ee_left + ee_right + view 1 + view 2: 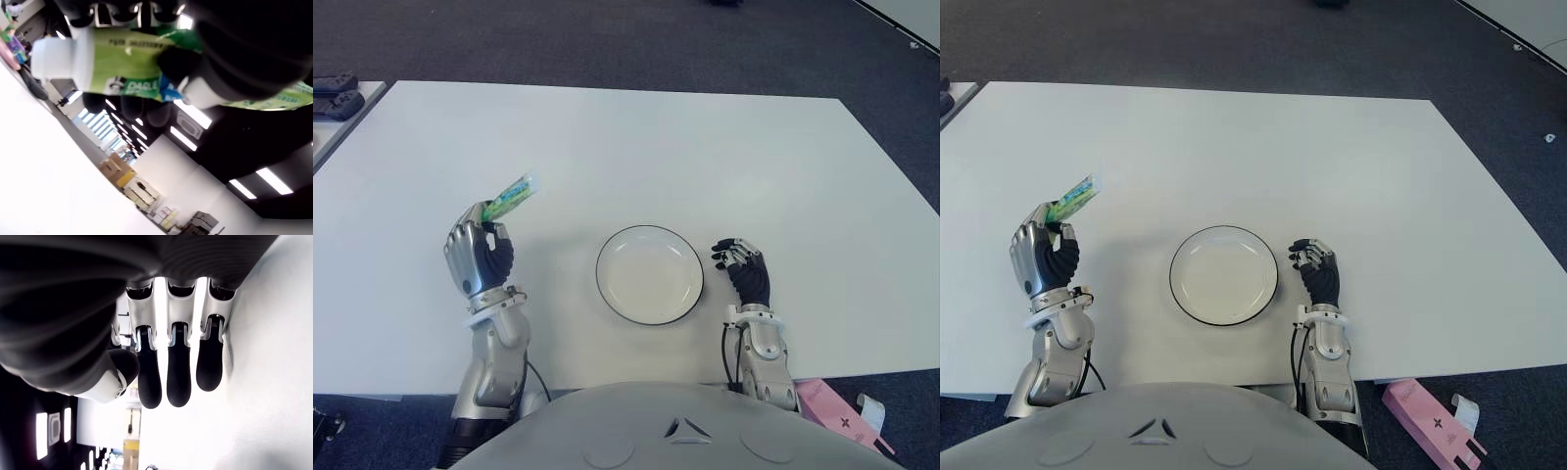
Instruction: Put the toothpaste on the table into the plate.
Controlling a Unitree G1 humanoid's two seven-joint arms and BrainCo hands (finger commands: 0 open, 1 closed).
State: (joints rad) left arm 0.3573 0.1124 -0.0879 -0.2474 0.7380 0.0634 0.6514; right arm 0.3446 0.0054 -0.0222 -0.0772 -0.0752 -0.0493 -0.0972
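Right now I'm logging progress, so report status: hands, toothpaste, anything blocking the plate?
Left hand shut on green toothpaste tube, left of round black-rimmed white plate. Right hand open, right of plate. Plate empty, nothing between tube and plate.

Silver-shelled hand (478,257) with black, seemingly rubbery fingers (178,377).

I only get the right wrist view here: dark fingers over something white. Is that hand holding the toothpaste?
Observer: No. The right hand holds nothing; it shows just right of the plate.
Operator: So where is the toothpaste?
Observer: In the left hand, left of the plate. The toothpaste is a green tube with a white cap, fingers wrapped around it.
Operator: Anything in the plate yet?
Observer: Nothing; it sits bare on the white table between the two hands.
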